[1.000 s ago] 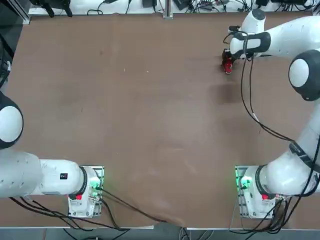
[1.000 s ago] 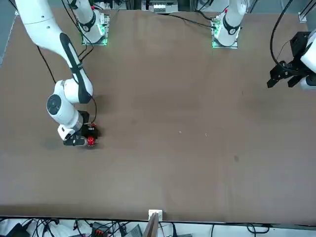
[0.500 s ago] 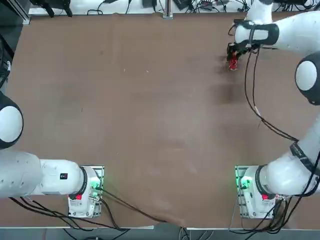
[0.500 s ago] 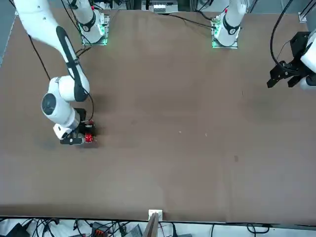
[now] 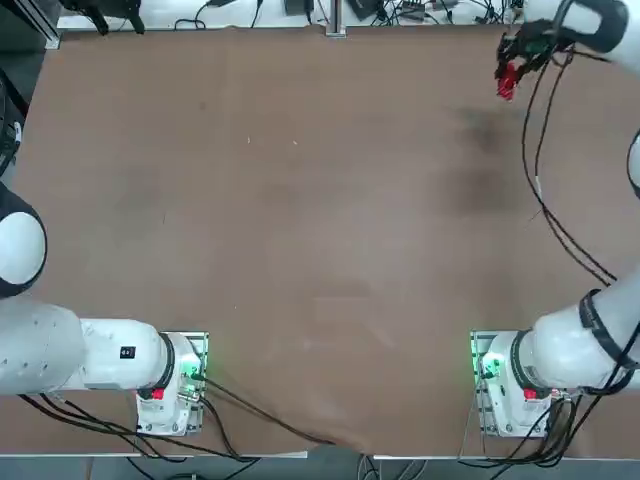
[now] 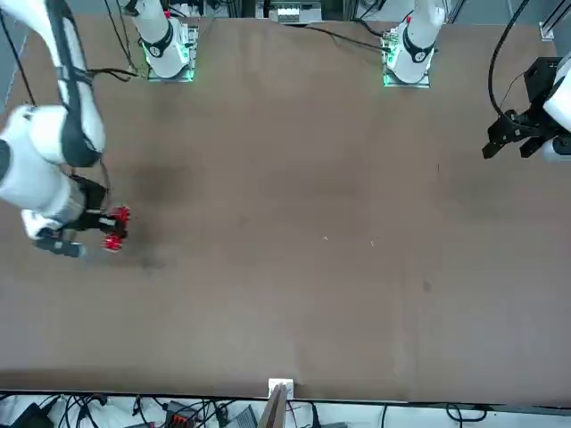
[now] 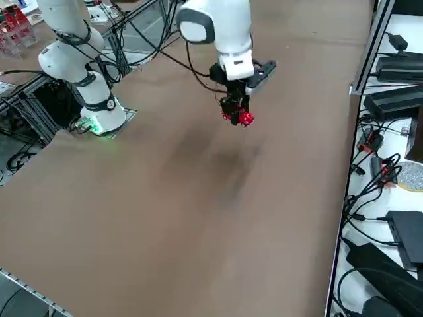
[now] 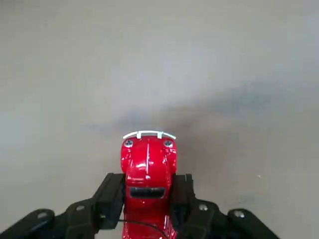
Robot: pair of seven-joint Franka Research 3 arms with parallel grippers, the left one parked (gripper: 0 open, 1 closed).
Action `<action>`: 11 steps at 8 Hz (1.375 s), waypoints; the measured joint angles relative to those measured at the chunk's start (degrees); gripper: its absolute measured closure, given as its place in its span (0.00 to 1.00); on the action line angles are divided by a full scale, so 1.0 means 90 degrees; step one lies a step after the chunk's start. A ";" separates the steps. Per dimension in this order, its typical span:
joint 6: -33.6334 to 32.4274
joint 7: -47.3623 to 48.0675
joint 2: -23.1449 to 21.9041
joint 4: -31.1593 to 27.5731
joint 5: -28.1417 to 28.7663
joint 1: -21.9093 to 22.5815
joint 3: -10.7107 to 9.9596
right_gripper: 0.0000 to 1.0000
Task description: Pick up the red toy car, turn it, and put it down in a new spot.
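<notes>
So the right gripper (image 8: 148, 199) has its jaws pinching the red toy car (image 8: 148, 164), apparently lifted clear above the worktop's (image 5: 300, 220) far right corner. Next: turn it, then lower it somewhere new.

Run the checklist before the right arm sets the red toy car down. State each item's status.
1. Right gripper shut on the red toy car: ok.
2. Car gripped on both flanks, nose sticking out past the fingers: ok.
3. Car lifted off the table, shadow beneath it: ok.
4. Table under the car free of objects: ok.
5. Car turned enough from its starting heading: cannot tell.
</notes>
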 joint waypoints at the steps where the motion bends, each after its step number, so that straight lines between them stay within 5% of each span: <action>1: -0.0022 0.0277 0.0021 0.0127 0.0001 -0.0184 -0.0006 0.49; 5: -0.0181 0.1735 0.0608 0.0656 -0.0001 -0.1371 -0.0038 0.49; 9: 0.0602 0.3732 0.3035 0.2790 -0.0002 -0.2194 -0.0165 0.49; 11: 0.0847 0.4323 0.3559 0.3378 -0.0003 -0.2306 -0.0250 0.49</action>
